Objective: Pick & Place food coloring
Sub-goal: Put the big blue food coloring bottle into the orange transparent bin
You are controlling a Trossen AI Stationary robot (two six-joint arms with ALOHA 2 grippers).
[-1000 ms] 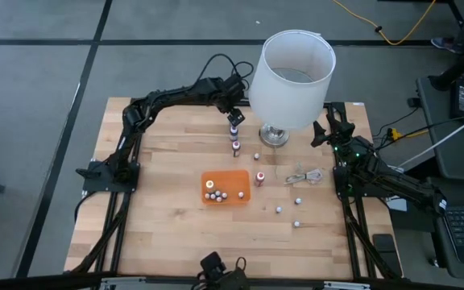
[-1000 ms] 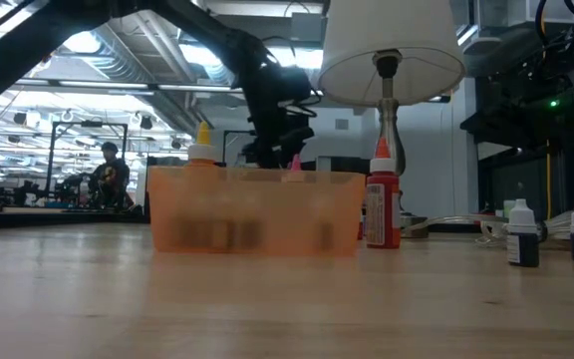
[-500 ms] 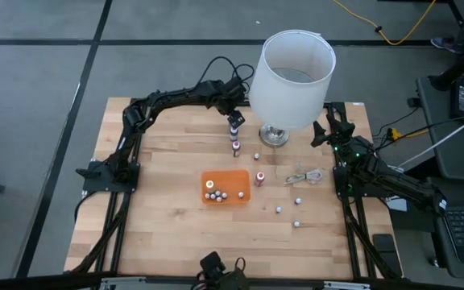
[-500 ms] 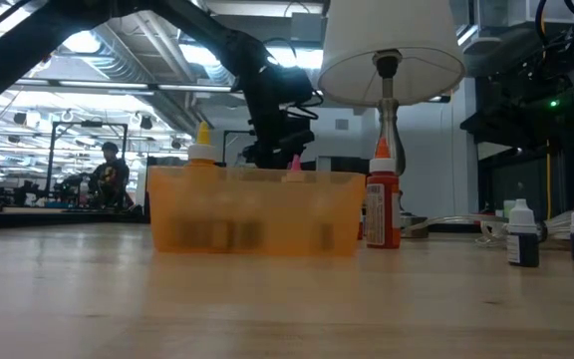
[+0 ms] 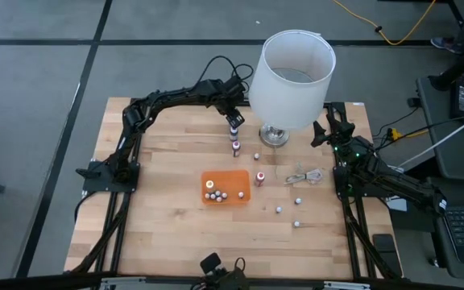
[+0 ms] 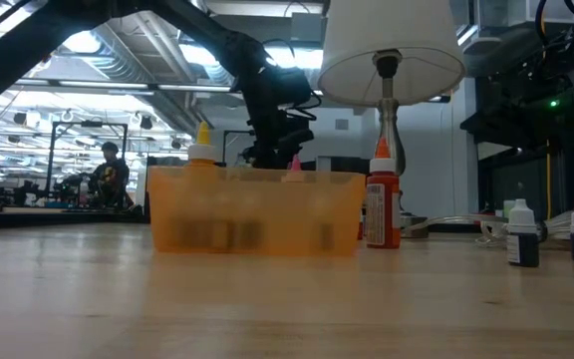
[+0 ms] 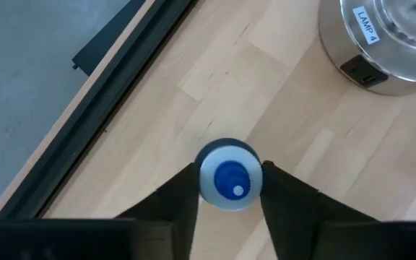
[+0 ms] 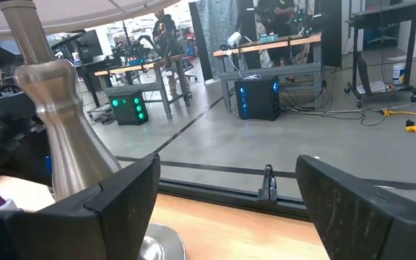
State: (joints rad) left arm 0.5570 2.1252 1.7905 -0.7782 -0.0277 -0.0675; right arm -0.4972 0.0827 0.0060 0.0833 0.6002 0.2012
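Looking past my left gripper [image 7: 230,189], I see its fingers closed against both sides of a blue-capped food coloring bottle [image 7: 229,175], which stands on the wooden table [image 5: 159,217] near the lamp base [image 7: 385,43]. My right gripper [image 5: 329,129] waits wide open and empty at the table's far right edge. More bottles sit in the orange tray [image 5: 225,186].
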